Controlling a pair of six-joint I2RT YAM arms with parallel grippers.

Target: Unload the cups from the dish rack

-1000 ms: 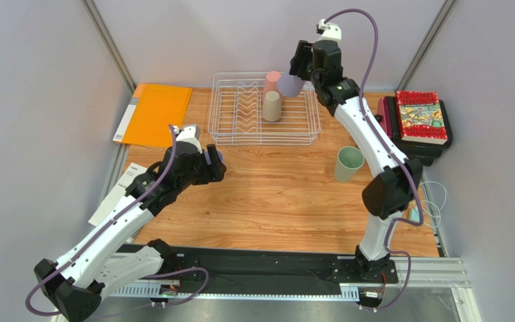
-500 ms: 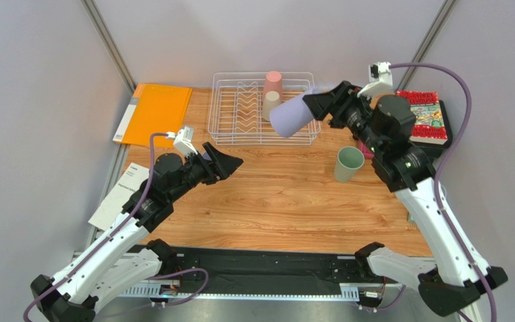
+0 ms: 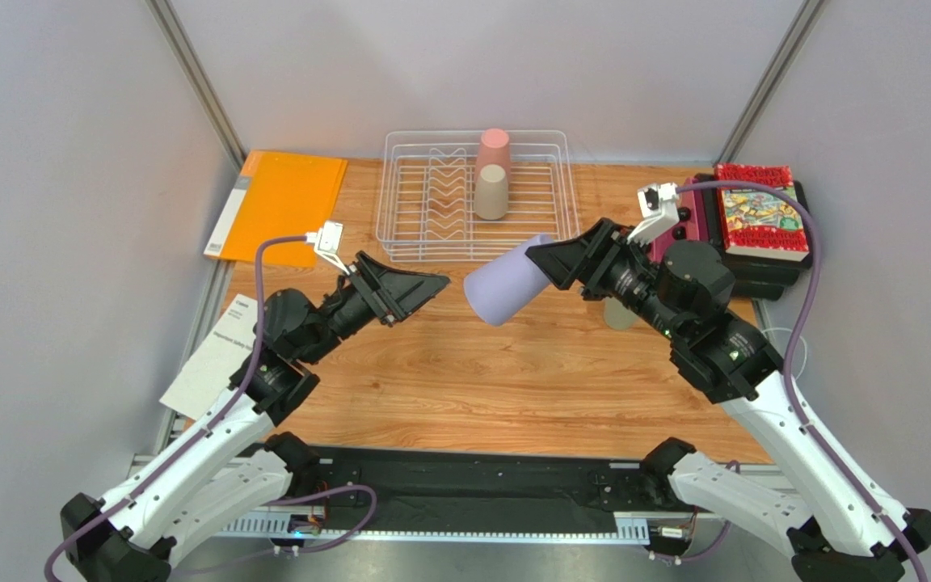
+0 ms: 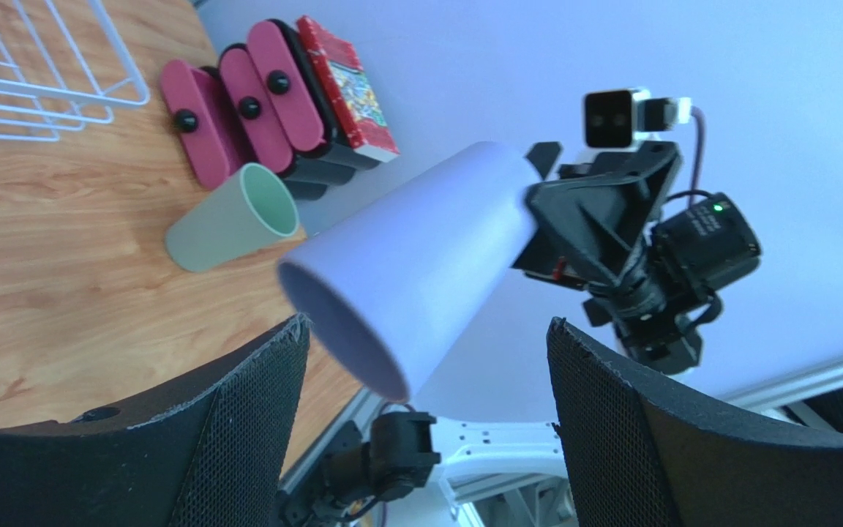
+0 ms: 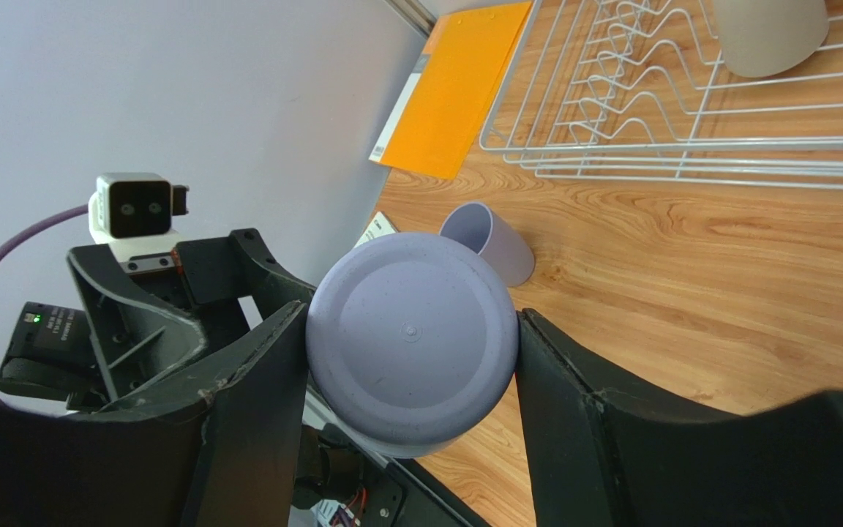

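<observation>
Since half a second ago your right arm has swung the lavender cup (image 3: 504,285) away from the rack (image 3: 388,200) and down over the table (image 3: 495,376), while your left arm has reached up to meet it. Behind them, the rack holds only the pink cup (image 3: 494,146) and the beige cup (image 3: 491,194). Your right gripper (image 3: 562,257) is clamped across the lavender cup's narrow base, holding it level in mid-air with its mouth facing your left gripper (image 3: 424,291). That gripper's jaws are spread wide and touch nothing, with the cup's rim just in front of them. The green cup (image 4: 228,220) and the other lavender cup (image 5: 492,239) already stand on the table. This looks like a handover, and timing is your risk. If the right jaws let go before the left ones bite, the cup drops and rolls. Its taper could also let it squirt out of a pinch near the rim.
</observation>
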